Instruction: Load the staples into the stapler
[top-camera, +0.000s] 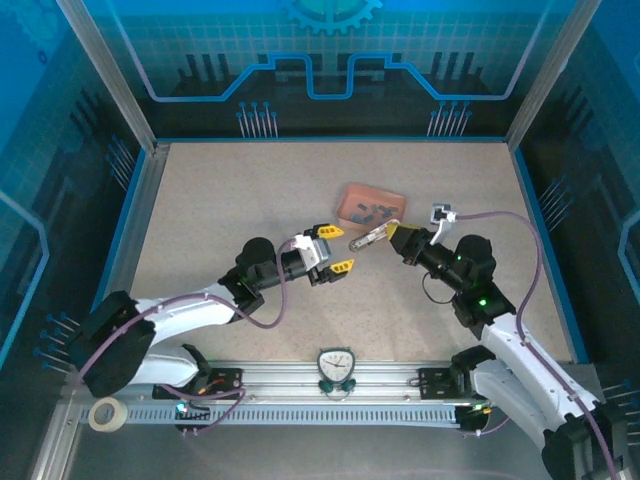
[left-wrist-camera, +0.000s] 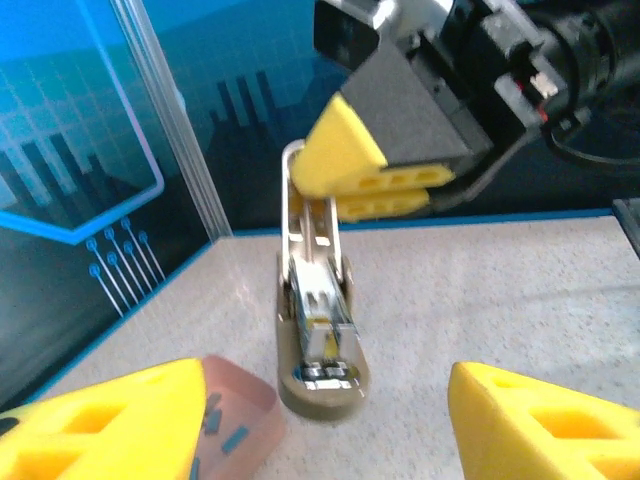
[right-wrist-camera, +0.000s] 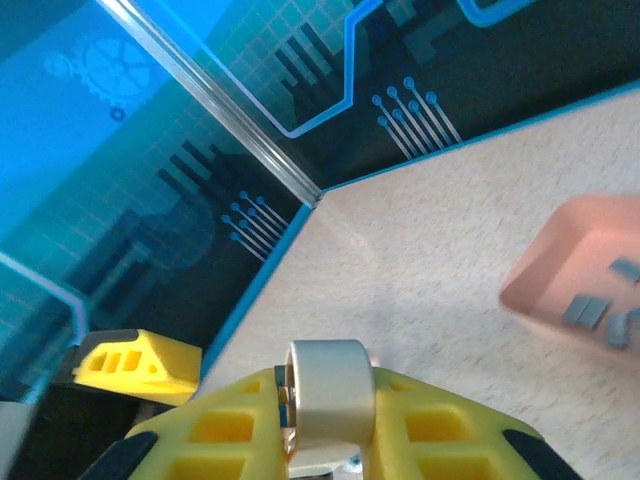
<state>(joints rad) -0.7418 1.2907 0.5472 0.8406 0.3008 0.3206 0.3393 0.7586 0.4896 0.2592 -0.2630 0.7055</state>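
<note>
Blue-lit enclosure walls (top-camera: 330, 60) printed with circuit patterns surround a speckled beige table (top-camera: 250, 190), seen from above with both arms reaching inward from the near edge.

Left arm: the left gripper (top-camera: 335, 249) lies near the middle of the table, its yellow fingers (left-wrist-camera: 110, 420) spread wide with nothing between them. It points toward the stapler and stands just short of it, not touching.

Right arm: the right gripper (top-camera: 397, 236) faces the left one, its fingers (right-wrist-camera: 420, 430) clamped on the far end of the stapler.

Tray: the salmon-pink tray (top-camera: 350, 192) sits just beyond the two grippers, close to the right one, flat on the table.

Stapler: the stapler (top-camera: 368, 237) spans the gap between the grippers, and in the top view it lies just in front of the tray. From the left wrist, the stapler (left-wrist-camera: 320, 330) runs lengthwise away from the camera. Its pale rounded end is held well above the table, its silver metal channel faces up, and its far end is pinched in the right gripper (left-wrist-camera: 365, 175).

Staples: the staples (top-camera: 372, 210) lie loose inside the tray as several small dark grey strips, apart from the stapler.
</note>
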